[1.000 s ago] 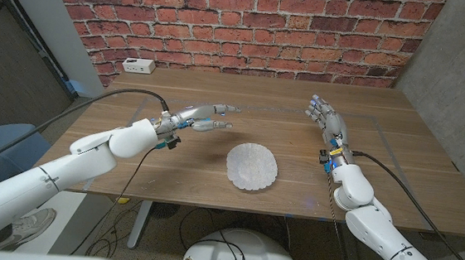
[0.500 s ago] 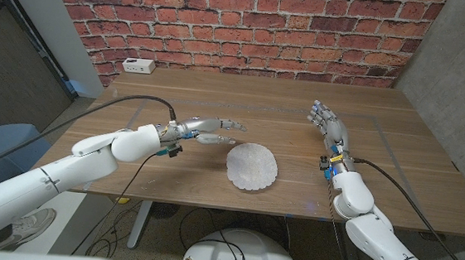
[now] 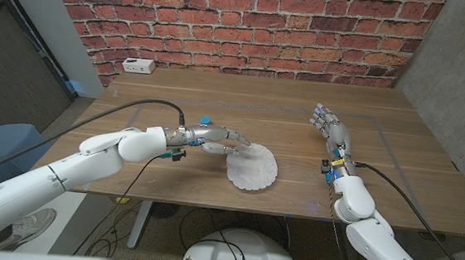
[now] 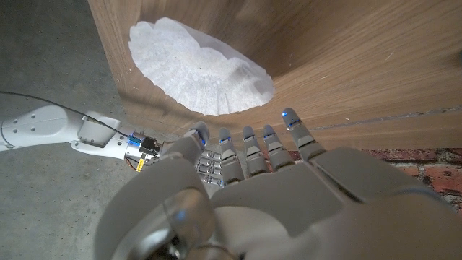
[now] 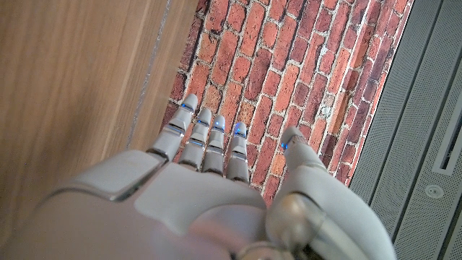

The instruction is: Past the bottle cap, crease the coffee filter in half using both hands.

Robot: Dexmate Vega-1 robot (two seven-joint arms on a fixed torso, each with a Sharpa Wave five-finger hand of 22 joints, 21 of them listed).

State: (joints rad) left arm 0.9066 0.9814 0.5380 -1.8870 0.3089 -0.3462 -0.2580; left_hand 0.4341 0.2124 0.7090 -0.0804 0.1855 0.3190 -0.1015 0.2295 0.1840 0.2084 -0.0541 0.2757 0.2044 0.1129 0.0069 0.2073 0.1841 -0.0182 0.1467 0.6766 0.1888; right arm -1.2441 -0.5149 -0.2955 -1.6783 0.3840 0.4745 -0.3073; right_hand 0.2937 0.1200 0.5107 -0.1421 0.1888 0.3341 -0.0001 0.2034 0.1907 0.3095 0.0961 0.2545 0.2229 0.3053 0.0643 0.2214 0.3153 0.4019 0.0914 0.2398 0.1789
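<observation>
Coffee filter (image 3: 252, 166): flat on the wooden table (image 3: 301, 102), near the front edge, a little left of the table's middle; white, fluted, unfolded.
Filter's axis: near-round, so no real long axis and no pointing end; fold line free to choose, best judged as running away from the robot so each hand works one half.
Filter from left hand: just beside, toward the robot's right; fingertips (image 3: 238, 138) at or over the filter's left rim, contact not clear in the head view.
Left hand (image 3: 215, 136): nothing held, fingers stretched out and slightly apart; in the left wrist view (image 4: 245, 166) hanging above the filter (image 4: 198, 68) with a gap showing.
Filter from right hand: well apart, toward the robot's left and nearer the front edge.
Right hand (image 3: 332, 129): holding nothing, fingers straight and parted, palm standing on edge; same in the right wrist view (image 5: 209, 166), pointing toward the brick wall (image 5: 289, 65).
Nearer hand: left, by far.
Next move, as a judgement: left hand to lift the left rim; right hand to close in and steady the other half.
Bottle cap: small, blue, on the table just beyond the back of the left hand.
Behind: white box (image 3: 139, 65) at the table's far left corner.
</observation>
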